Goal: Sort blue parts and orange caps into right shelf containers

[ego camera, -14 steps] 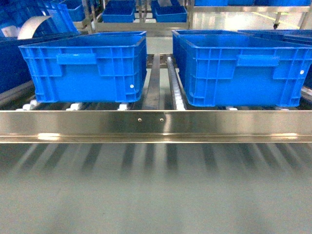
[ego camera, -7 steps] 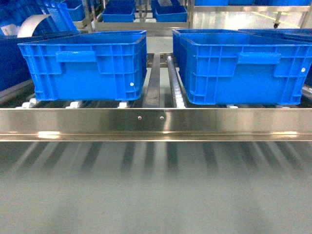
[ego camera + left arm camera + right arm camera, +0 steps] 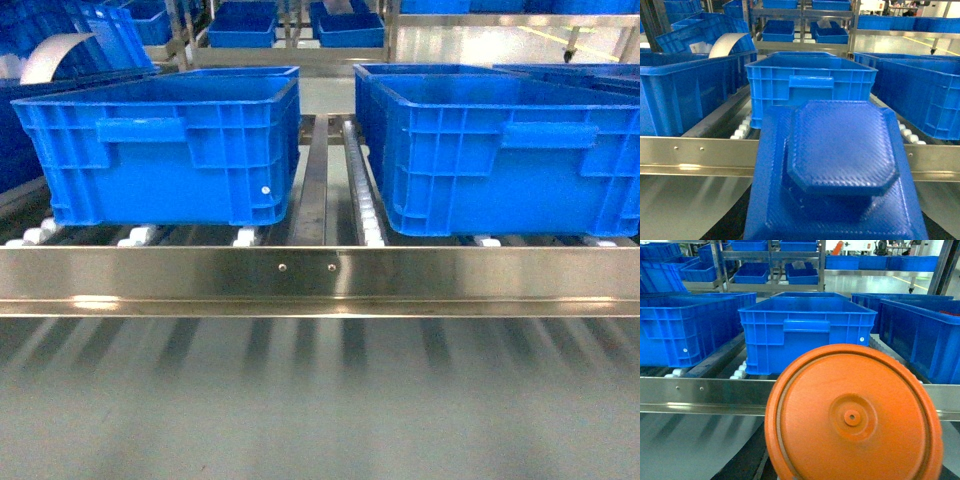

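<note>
A chunky blue part (image 3: 840,150) with an octagonal raised face fills the left wrist view, held up by my left gripper (image 3: 835,222), whose fingers are almost wholly hidden behind it. In the right wrist view a round orange cap (image 3: 852,415) sits the same way in my right gripper (image 3: 852,455). Neither gripper shows in the head view. Two large blue crates stand on the roller shelf ahead, one on the left (image 3: 160,150) and one on the right (image 3: 500,160). A crate (image 3: 810,80) lies straight beyond the blue part, and another crate (image 3: 807,330) beyond the cap.
A steel front rail (image 3: 320,270) runs across the shelf edge in front of the crates. White rollers (image 3: 365,215) and a steel divider lie between the two crates. More blue crates (image 3: 245,25) stand on racks behind and to the sides.
The crates and steel rail have grown larger and dropped lower in the head view, so the camera has come closer to the shelf.
</note>
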